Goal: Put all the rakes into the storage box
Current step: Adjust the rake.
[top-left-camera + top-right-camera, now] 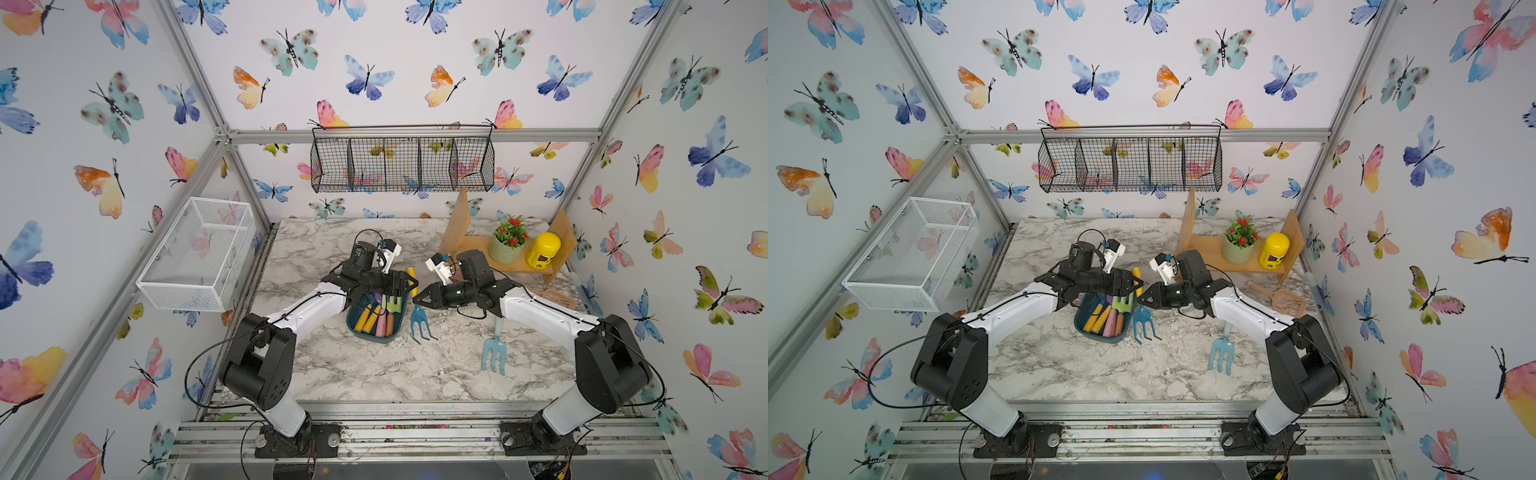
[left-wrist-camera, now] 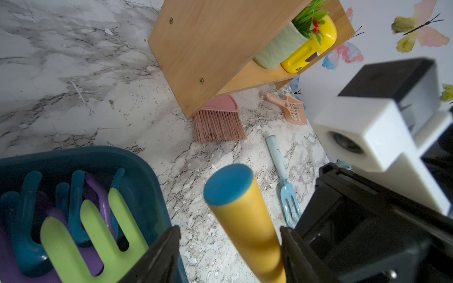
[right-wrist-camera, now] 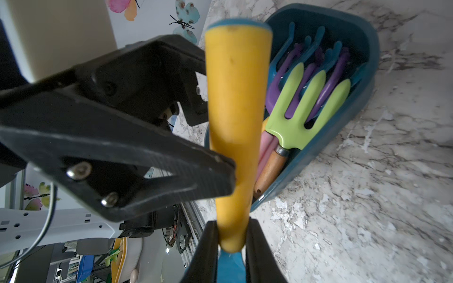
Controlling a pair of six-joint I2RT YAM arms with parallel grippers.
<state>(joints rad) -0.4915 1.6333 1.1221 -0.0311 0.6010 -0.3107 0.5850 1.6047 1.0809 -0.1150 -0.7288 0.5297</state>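
One rake [image 3: 235, 98], one storage box [image 2: 98, 153], one fork [image 1: 494, 345].

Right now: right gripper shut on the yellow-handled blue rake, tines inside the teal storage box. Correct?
Not inside: both top views show the rake with tines over the marble beside the storage box, outside its wall. The right gripper is shut on it.

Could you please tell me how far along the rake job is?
Done: the rake is gripped, with the right gripper shut on the base of its handle. In hand: it stands roughly upright beside the box, outside it, and the open left gripper has its jaws either side of the handle, perhaps for a handover. Left: lift it over the rim and lay it in with the tools already there.
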